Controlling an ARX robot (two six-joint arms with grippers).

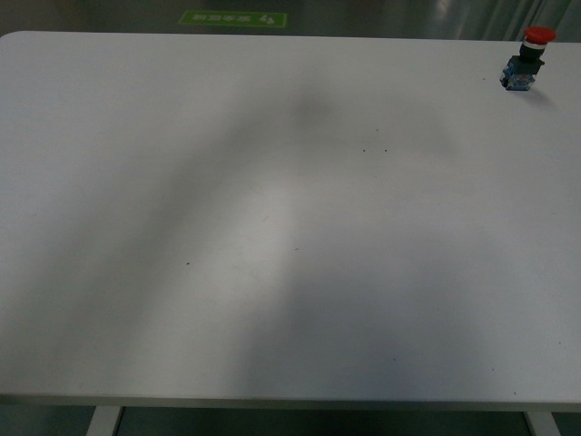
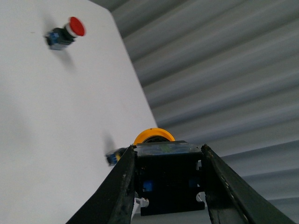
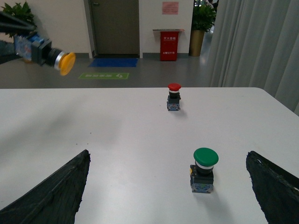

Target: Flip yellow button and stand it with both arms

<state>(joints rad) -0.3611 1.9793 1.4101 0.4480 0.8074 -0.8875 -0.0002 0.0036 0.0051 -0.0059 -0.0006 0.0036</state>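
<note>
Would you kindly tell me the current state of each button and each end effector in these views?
yellow button: gripped, held clear of the table, cap pointing sideways.
red button: standing upright on the table, cap up.
green button: standing upright on the table, cap up.
left end effector: shut on the yellow button.
right end effector: open, holding nothing.
</note>
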